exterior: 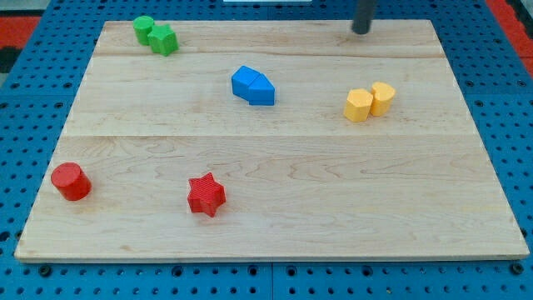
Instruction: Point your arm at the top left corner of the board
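Wooden board [275,167], pale planks, lies flat on blue pegboard; my tip [361,30] rests near its top edge, approx 1 o'clock from centre, touching no block. Rod has nothing to clench, so it grasps nothing. Target, the board's top left corner [107,25], sits at approx 10 o'clock, well apart from the tip. Green blocks [156,36], a touching pair, lie just beside that corner. Blue blocks [253,86] and yellow blocks [370,102] sit mid-board; red cylinder [71,182] and red star [206,195] at 7–8 o'clock. Judgement: blocks look light, rigid, prob. slide easily on smooth wood; no hold needed, a glancing touch would shift the green pair.
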{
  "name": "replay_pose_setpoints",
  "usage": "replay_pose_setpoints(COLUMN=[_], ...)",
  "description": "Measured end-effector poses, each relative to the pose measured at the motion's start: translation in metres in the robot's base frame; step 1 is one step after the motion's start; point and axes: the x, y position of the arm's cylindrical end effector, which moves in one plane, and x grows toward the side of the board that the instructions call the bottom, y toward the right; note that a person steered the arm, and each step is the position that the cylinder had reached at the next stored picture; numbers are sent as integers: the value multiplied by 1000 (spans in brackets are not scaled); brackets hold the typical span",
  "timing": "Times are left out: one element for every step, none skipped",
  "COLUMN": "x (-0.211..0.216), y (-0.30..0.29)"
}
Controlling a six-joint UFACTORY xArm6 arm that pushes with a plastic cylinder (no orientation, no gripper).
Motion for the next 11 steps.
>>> replay_pose_setpoints(x=[36,79,87,87,57,35,-22,-23,-22,-17,-20], y=[-61,-128,-227,-325,-430,-433,-433,-426,-400,-328,-284])
